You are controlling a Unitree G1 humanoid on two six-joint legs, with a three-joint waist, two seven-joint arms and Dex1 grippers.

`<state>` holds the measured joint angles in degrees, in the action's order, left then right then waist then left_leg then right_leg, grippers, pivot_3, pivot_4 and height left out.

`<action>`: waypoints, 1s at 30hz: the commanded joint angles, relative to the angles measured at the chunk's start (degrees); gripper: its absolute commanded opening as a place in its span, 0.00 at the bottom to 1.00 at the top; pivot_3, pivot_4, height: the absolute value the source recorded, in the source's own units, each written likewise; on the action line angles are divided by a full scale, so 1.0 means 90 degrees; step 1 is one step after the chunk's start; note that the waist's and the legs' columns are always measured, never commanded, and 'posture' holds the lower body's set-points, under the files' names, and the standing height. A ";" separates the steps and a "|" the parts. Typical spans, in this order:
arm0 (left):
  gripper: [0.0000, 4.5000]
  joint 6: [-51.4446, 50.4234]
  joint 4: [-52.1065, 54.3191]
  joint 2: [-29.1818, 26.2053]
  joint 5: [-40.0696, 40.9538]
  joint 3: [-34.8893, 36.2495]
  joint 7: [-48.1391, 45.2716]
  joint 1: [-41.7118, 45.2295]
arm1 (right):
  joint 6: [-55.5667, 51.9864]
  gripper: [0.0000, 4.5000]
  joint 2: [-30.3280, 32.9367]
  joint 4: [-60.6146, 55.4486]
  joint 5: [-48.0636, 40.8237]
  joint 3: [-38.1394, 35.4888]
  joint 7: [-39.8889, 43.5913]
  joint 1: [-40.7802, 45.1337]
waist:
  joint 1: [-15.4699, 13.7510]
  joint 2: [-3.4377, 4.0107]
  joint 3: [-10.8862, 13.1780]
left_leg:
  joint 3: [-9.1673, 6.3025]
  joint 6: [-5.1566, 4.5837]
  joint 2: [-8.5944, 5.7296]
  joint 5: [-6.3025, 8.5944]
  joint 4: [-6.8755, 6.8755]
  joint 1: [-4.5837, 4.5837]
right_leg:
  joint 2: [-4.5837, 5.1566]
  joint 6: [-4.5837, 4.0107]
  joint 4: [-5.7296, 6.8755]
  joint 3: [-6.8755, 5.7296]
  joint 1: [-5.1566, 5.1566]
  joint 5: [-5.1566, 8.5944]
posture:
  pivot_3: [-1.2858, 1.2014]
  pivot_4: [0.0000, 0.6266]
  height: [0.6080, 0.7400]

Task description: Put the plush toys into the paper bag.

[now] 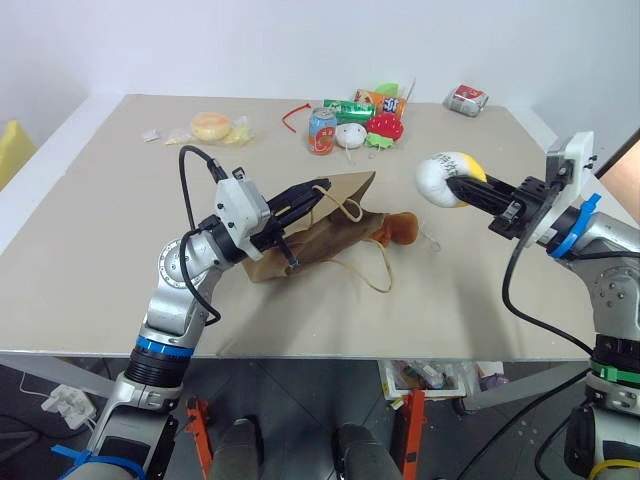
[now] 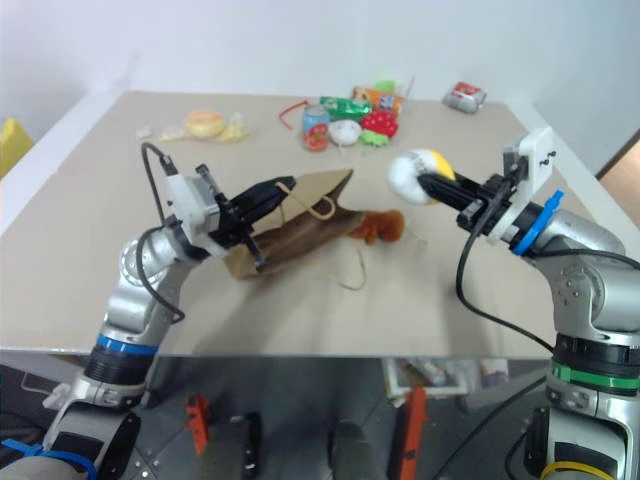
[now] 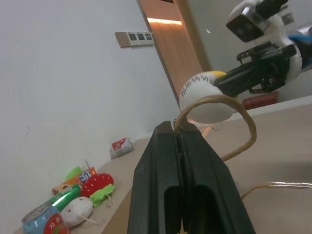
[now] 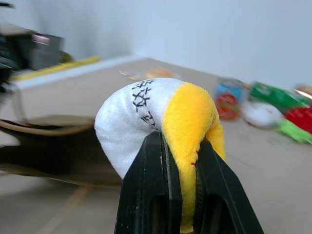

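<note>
The right gripper (image 4: 178, 161) has its two black fingers (image 4: 146, 190) pinched into the yellow end of the white egg-shaped toy (image 1: 447, 178), squeezing the soft cloth between them, and it holds the toy up in the air above the table (image 1: 110, 220), off to the right of the paper bag (image 1: 320, 232). The toy's white end carries a few black stitched marks and points away from the wrist toward the bag. The left gripper (image 3: 176, 139) has its fingers pressed fully together on one thin loop handle (image 3: 243, 122) of the bag, the loop arching out past the fingertips; in the head views this lifts the top edge of the bag while the rest of the bag lies slumped on its side on the table. The other handle (image 1: 370, 270) trails loose on the tabletop in front of the bag. The brown fuzzy toy (image 1: 400, 228) lies at the bag's right end, touching the paper; whether part of it is inside the opening cannot be told. At the far edge of the table sits a cluster of other things: a drink can (image 1: 322, 131), a red strawberry toy (image 1: 385, 126) with green leaves, a small white round object (image 1: 350, 135), some snack packets (image 1: 380, 100), a wrapped bun (image 1: 210, 127) to the left, and a red-and-white packet (image 1: 466, 99) to the right.
</note>
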<state>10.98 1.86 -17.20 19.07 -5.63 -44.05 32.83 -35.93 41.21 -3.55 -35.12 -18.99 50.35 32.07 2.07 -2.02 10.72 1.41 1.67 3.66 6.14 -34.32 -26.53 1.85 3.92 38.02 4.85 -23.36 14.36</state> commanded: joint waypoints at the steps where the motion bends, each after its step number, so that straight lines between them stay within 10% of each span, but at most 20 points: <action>1: 0.00 -0.0046 0.0248 0.0006 0.0073 0.0108 -0.0005 0.0282 | -0.0099 0.02 -0.0241 -0.0872 -0.0130 0.0673 0.0029 -0.0031 | 0.0000 0.0000 0.0000 | 0.0000 0.0000 0.0000 0.0000 0.0000 0.0000 | 0.0000 0.0000 0.0000 0.0000 0.0000 0.0000 | 0.52 0.24 1.00; 30: 0.00 0.0019 0.0161 0.0094 -0.0018 0.0149 -0.0042 0.0428 | 0.0108 0.02 -0.1353 -0.0632 0.1183 0.3045 -0.0459 0.0848 | 0.0056 0.0000 0.0000 | 0.0001 0.0001 0.0002 0.0000 -0.0005 0.0000 | -0.0001 -0.0042 0.0000 -0.0002 -0.0008 0.0002 | 0.52 0.24 1.00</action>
<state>10.22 1.78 -16.52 18.98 -4.66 -44.30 35.18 -35.64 30.46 -10.73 -26.98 6.67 48.12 36.30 2.57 -2.03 10.72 1.43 1.68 3.68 6.14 -34.37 -26.54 1.84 3.54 38.02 4.84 -23.45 14.38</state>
